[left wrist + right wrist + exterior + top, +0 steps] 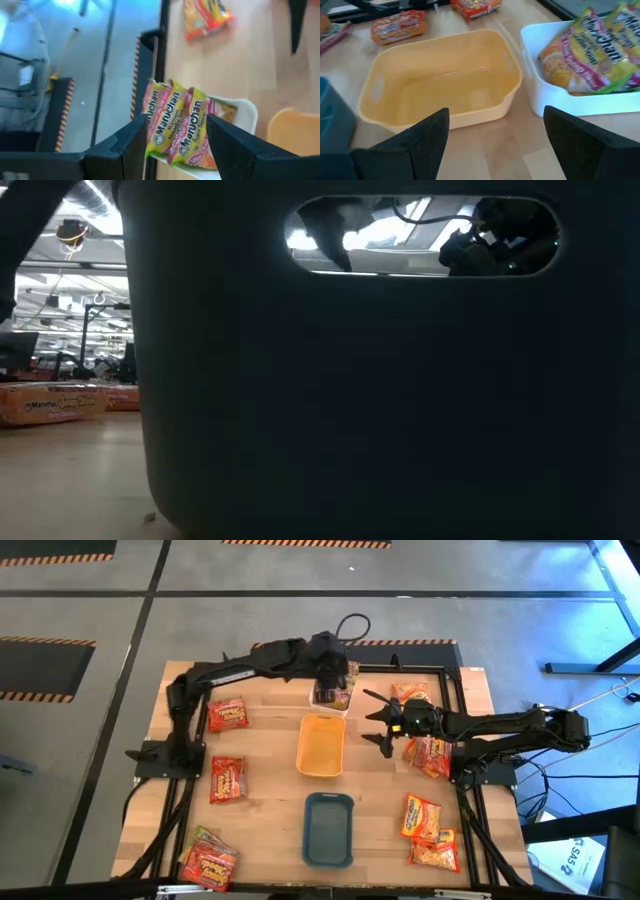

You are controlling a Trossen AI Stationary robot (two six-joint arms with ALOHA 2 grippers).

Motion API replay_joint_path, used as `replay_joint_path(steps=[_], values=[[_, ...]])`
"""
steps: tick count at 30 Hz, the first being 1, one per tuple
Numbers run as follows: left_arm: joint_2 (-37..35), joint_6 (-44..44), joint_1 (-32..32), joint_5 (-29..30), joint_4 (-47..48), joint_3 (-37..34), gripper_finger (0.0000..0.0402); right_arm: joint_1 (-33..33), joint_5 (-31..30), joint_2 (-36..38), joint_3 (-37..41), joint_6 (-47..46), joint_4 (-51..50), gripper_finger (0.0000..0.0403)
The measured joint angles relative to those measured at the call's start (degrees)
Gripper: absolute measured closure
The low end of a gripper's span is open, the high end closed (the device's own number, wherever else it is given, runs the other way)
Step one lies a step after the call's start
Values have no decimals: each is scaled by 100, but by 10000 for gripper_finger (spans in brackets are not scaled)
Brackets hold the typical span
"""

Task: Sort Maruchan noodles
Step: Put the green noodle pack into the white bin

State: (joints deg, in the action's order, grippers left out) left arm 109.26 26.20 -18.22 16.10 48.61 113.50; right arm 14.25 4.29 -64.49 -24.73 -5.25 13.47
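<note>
My left gripper (331, 683) hovers open over the white tray (330, 698) at the table's far middle. Green-pink Maruchan noodles packets (186, 122) lie piled in that tray (546, 95), their upper edges above its rim; the open fingers stand on either side of them, higher up and apart from them. My right gripper (384, 726) is open and points at the empty orange tray (440, 75) from the table's right. Red packets (227, 713) (227, 778) lie flat on the left side, orange ones (428, 754) (421, 816) on the right.
A teal tray (328, 828) stands at the near middle and fills the low view with its wall (350, 400). More packets lie at the near left corner (209, 862), the near right (436, 852) and the far right (410, 692). A black frame rims the table.
</note>
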Motion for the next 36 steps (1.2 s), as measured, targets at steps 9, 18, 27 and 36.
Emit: replay_joint_path(steps=[9,18,27,36], values=[[-1712,-1604,630,481,915,-1161,207,-783,-293,-28,0,88,-49,96],[-3246,-3749,1739,469,825,-3498,207,-1715,-571,-28,0,-49,48,96],[-3434,-5647,3019,-612,262,-4824,207,-2635,-1128,-235,2,-620,542,96],[-3334,-8050,4282,-1472,-327,-5469,207,-3372,-1541,-1008,5,-974,1592,96]])
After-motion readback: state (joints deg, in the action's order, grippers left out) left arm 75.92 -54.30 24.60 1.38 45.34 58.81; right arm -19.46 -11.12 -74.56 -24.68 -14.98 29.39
